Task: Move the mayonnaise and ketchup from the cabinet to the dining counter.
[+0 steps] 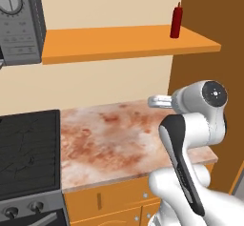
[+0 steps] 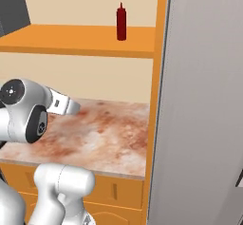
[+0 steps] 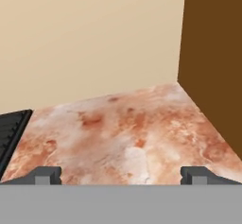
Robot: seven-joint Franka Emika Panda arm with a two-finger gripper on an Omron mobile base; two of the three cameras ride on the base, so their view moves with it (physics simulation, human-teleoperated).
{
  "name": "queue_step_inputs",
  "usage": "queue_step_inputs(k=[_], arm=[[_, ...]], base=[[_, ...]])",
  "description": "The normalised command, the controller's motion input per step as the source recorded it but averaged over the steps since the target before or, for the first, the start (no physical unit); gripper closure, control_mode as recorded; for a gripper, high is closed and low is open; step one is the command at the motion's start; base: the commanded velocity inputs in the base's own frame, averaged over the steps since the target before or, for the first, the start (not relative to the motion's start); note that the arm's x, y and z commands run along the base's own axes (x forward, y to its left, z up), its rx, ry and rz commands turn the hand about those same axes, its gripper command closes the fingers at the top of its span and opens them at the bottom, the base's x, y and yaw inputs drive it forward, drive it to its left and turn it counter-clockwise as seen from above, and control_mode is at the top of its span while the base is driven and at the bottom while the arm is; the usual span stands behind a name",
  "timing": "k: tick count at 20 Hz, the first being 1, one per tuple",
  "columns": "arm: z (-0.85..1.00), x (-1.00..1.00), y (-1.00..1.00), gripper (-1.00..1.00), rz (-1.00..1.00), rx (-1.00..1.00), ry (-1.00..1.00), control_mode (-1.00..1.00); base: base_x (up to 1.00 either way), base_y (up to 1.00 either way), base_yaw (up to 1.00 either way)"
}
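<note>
The ketchup [image 1: 176, 22] stands upright on the cabinet [image 1: 119, 46], near its right end and close to the brown side wall [image 1: 205, 10]. No mayonnaise jar can be seen on the visible stretch of the board.

The gripper [image 3: 121, 175] is low, over the marbled worktop [image 1: 114, 139], well below the bottle. Its fingertips [image 3: 46, 175] stand wide apart, with nothing between them.

Risks, as judged:
- The bottle is slim and tall; a glancing finger during the approach would likely tip it.
- The side wall is close to the bottle, leaving little room for the hand.
- Rising from under the board, the hand could strike the thick front edge.

The left base view includes the cooktop [image 1: 28, 148] and a microwave [image 1: 21, 22] beside the board. The right base view instead gives a grey panel [image 2: 204, 100] at right. The hand view takes in worktop and wall.
</note>
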Motion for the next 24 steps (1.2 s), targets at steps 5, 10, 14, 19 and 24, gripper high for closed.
queue_step_inputs(k=[5,10,14,19,24], arm=[[0.03,-0.30,-0.07,-1.00,-0.12,0.00,-0.03,-1.00],[0.15,-0.20,-0.35,-1.00,-0.19,0.00,0.00,-1.00],[0.28,-0.04,-0.17,-1.00,-0.13,0.00,0.00,-1.00],[0.42,0.00,-0.02,-1.00,-0.01,0.00,0.00,-1.00],[0.52,0.00,-0.02,-1.00,0.00,0.00,0.00,-1.00]], base=[[0.00,0.00,0.00],[0.00,0.00,0.00],[0.00,0.00,0.00],[0.00,0.00,0.00],[0.00,0.00,0.00]])
